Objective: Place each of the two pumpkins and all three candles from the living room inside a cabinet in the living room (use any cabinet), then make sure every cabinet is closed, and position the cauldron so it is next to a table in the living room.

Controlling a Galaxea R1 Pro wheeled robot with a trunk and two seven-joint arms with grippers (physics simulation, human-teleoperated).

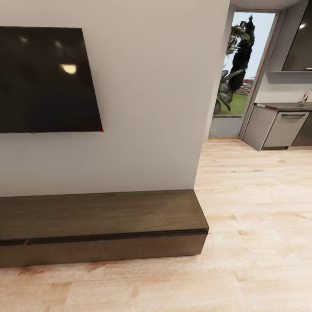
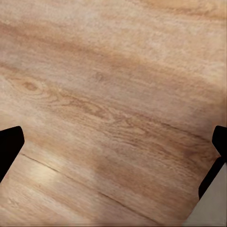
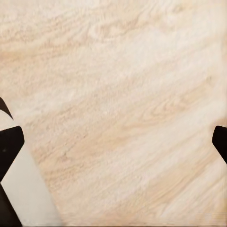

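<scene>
Cabinet (image 1: 102, 225) sits low against the wall under the TV (image 1: 47, 80), front panels closed. Stiff, heavy wood with no handles, so I'd hook a panel's top edge. Both grippers' jaws are apart over the floor (image 2: 113, 94), holding nothing.

The long, low dark-brown cabinet (image 1: 102, 227) stands on the floor against the wall, its front panels closed.

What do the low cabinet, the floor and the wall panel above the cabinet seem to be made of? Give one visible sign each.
Cabinet: dark-brown wood or veneer, matte; faint grain runs along its top.
Floor: pale wood planks or laminate, slight sheen; grain and plank seams show.
Wall panel: probably a glass-fronted screen, glossy black; it mirrors ceiling lights.
</scene>
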